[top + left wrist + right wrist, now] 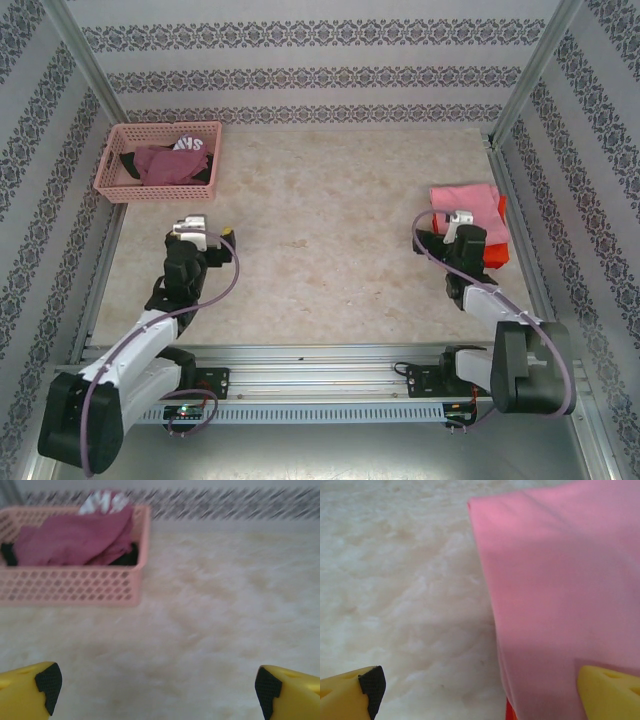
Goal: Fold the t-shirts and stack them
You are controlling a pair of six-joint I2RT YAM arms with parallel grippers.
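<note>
A folded salmon-pink t-shirt (466, 203) lies on a folded orange-red t-shirt (497, 250) at the table's right side. In the right wrist view the pink t-shirt (560, 600) takes up the right half, and a sliver of the orange-red t-shirt (508, 713) peeks out beneath its near edge. My right gripper (450, 224) (487, 700) is open at the stack's near-left corner. One finger is over the bare table and the other is over the pink cloth, and it grips nothing. My left gripper (190, 226) (157, 690) is open above the bare table, far from the shirts.
A pink plastic basket (112, 178) (75, 587) stands at the far left with a maroon garment (75, 540) and dark and white-printed cloth in it. Patterned walls and metal posts close in the table on three sides. The pale marbled tabletop (330, 230) stretches between the arms.
</note>
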